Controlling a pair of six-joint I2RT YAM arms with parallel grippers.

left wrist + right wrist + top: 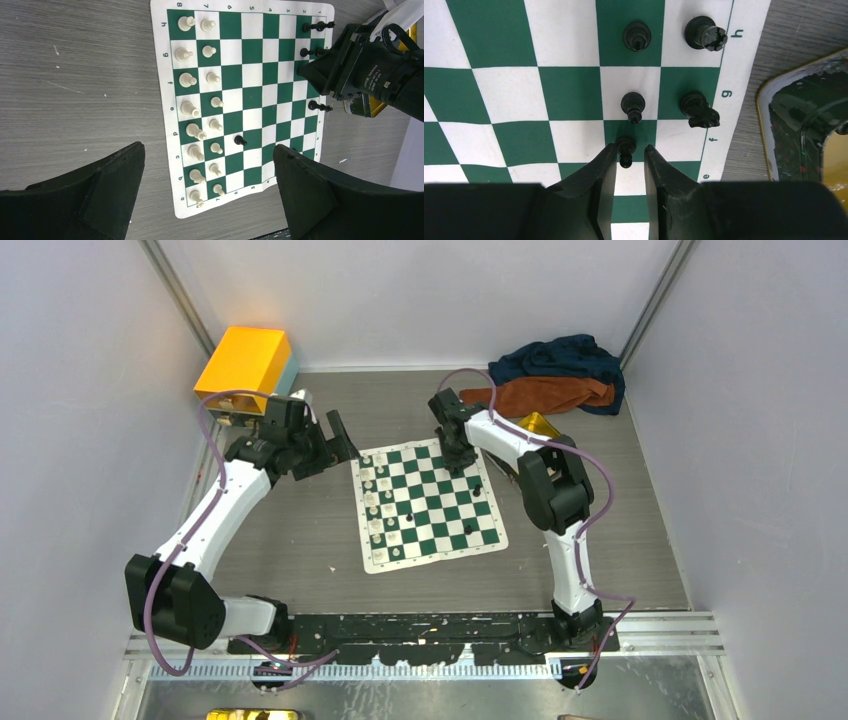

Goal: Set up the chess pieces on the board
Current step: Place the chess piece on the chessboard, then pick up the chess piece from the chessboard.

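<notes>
My right pincer [629, 150] stands slightly apart around a black pawn [626, 145] at the far right of the board [569, 92]. If I lift crookedly, I may topple it or the neighbouring pawn [633, 102]. My left pincer [208, 147] hangs wide apart and empty

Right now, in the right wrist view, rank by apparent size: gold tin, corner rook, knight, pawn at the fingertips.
Largest: gold tin, though partly cut off by the frame.
Next: corner rook and knight, which look alike, so unranked.
Smallest: pawn at the fingertips.
</notes>
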